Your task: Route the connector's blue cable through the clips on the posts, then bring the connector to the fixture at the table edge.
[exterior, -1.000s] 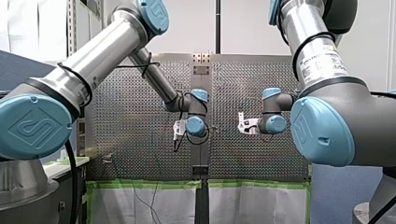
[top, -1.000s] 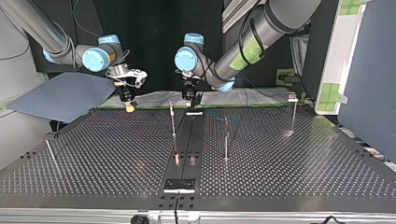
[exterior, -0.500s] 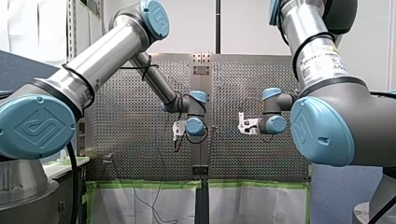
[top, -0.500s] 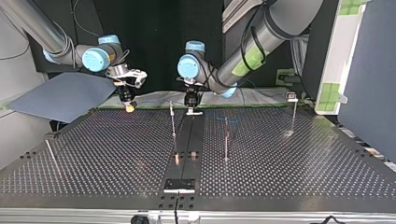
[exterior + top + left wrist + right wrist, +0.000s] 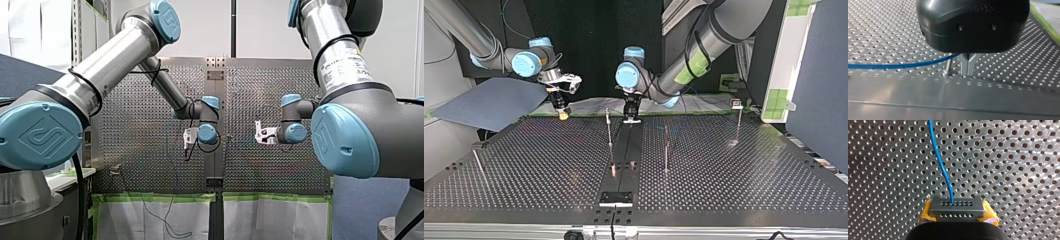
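Connector (image 5: 957, 207): in the right wrist view we saw it clamped between the yellow pads (image 5: 927, 212) of our right tool (image 5: 958, 215), above the perforated counter (image 5: 1010, 157). The blue cable (image 5: 941, 167) left its row of holes and ran ahead over the counter, out of view.

In the left wrist view our left tool (image 5: 968, 72) had its metal fingers (image 5: 964, 65) pressed together, with the tips down at the counter beside a thin post (image 5: 948, 66). The cable came in from one side and met the fingers near their root, and they looked closed on it.

In the top view the right tool hung at the view's left, above the counter's far edge, well apart from the fixture (image 5: 615, 198) at the near edge. The left tool stood at the far end of the dark strip (image 5: 624, 150), just beside one post. Three more posts stood further off.

In the front view a slack loop of cable hung over the counter's near edge, below the left tool.
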`<state>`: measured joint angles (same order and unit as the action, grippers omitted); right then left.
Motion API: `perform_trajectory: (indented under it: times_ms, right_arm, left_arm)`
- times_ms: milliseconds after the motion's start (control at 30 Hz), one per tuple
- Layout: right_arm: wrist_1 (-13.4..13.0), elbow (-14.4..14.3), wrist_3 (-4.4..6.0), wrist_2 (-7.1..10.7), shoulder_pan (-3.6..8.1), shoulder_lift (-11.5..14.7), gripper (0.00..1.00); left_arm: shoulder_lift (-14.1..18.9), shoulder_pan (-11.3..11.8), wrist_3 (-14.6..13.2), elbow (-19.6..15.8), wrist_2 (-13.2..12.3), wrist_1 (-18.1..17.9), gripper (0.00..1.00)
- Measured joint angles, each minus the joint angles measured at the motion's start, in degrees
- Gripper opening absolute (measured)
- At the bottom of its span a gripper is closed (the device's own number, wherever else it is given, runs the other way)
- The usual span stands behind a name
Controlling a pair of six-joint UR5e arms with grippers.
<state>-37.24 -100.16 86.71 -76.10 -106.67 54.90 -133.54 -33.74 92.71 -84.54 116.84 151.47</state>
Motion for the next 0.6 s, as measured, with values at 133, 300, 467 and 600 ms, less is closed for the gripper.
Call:
perform_trajectory:
  times_ms: [133,300,467,600]
  right_arm:
    - [0.5,0.0,-0.46,-0.01,-0.22,0.0,0.0]
    - [0.8,0.0,-0.63,-0.02,-0.23,0.0,0.0]
    - [0.8,0.0,-0.52,0.04,-0.24,0.0,0.0]
    - [0.7,0.0,-0.33,0.07,-0.1,0.0,0.0]
  left_arm:
    - [0.0,-0.5,-1.3,-1.1,1.0,1.3,0.0]
    - [0.0,-1.1,-2.1,-2.3,2.5,2.3,0.0]
    - [0.0,-1.7,-2.3,-2.8,3.0,2.5,0.0]
    - [0.1,-2.0,-2.4,-2.8,3.0,2.5,0.0]
